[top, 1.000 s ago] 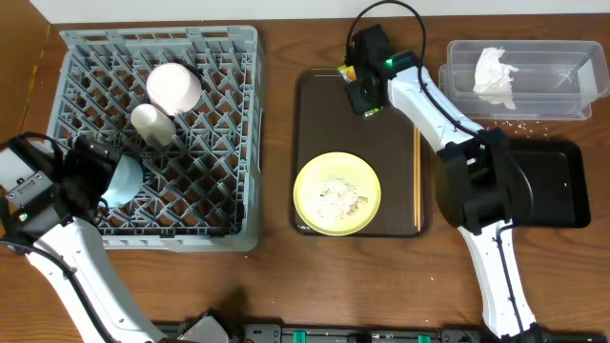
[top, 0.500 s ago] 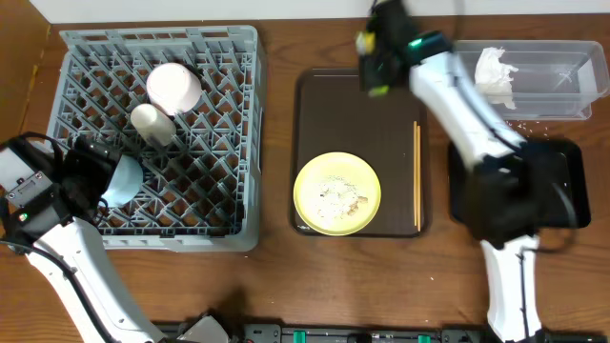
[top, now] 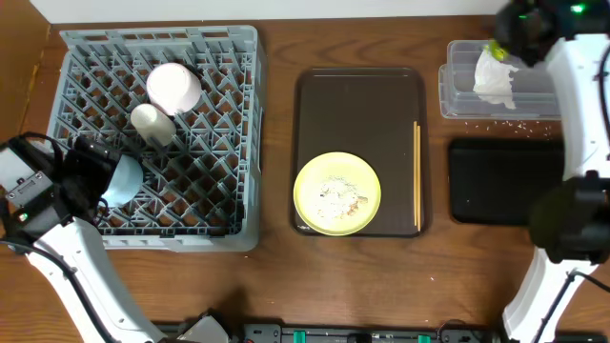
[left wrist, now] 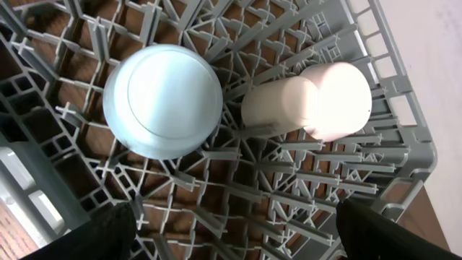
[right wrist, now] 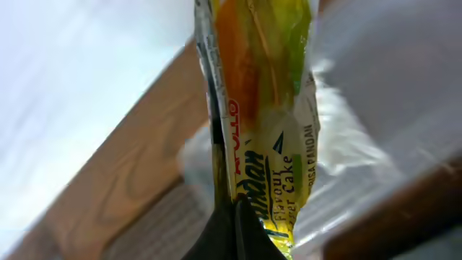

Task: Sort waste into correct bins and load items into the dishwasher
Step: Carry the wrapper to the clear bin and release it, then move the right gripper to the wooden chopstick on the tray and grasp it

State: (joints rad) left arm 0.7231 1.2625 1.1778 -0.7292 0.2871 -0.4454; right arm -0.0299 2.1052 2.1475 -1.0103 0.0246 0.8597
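Wrapper (right wrist: pixel 256 108): its long axis runs straight out from your right gripper (right wrist: pixel 234 231), which is clenched on one end, and the free end points away. The clear tub (top: pixel 543 100) lies just beyond, on the brown wooden table (right wrist: pixel 108 166). Your left gripper (left wrist: pixel 238 231) stands released above the dish rack (left wrist: pixel 289 180).

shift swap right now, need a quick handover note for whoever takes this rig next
The right gripper is shut on the wrapper, above the left end of the clear tub; not yet dropped.
The left gripper is open, holding nothing, over the light blue bowl in the dish rack.
Done: that bowl, the white bowl and the white cup are in the rack; the napkin lies in the tub.
Left: release the wrapper; bin the crumbs on the yellow plate; rack the plate and the chopsticks, both on the brown tray.
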